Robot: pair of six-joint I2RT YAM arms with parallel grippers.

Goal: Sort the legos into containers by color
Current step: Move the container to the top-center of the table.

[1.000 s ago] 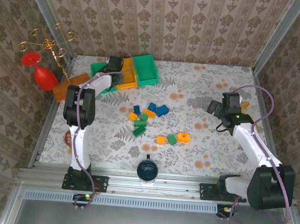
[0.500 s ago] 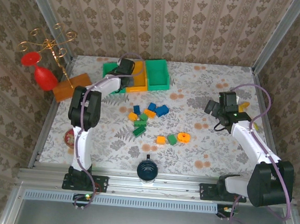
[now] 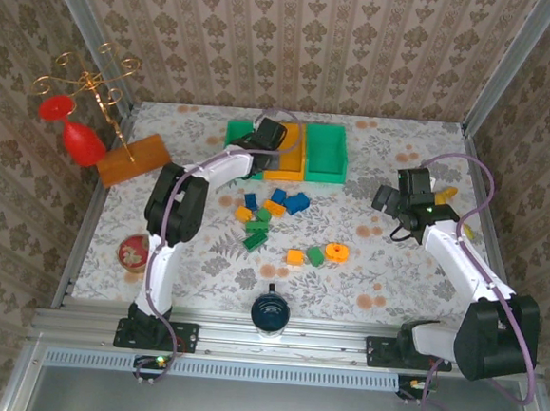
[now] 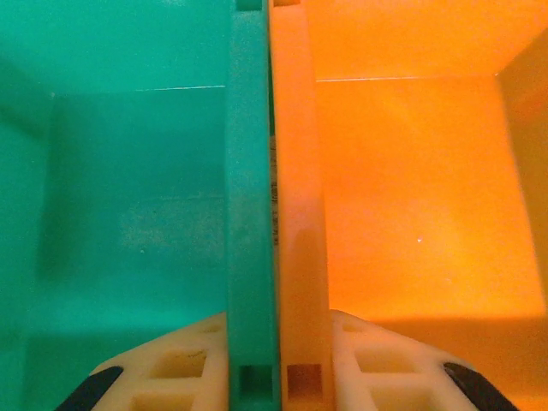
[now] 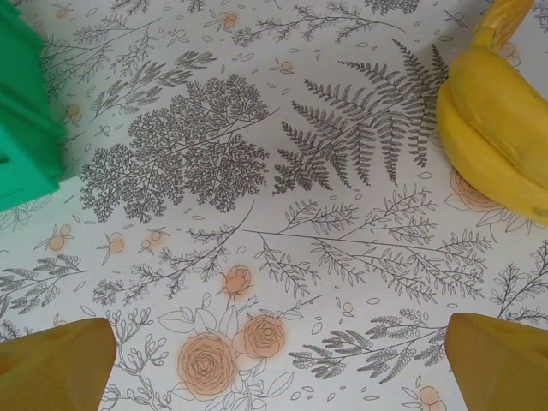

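Containers (image 3: 326, 154) dragged rightward; left tool (image 3: 269, 136) clamped on their middle walls; right tool (image 5: 276, 355) spread wide.

A robot test cell dressed as a homely room: damask wallpaper panels (image 3: 297, 45) held in bare aluminium posts (image 3: 511, 67), a floral-printed bench (image 3: 383, 281), and a left arm (image 3: 162, 254) and right arm (image 3: 461, 258) bolted to a metal rail (image 3: 274, 339) along its near edge
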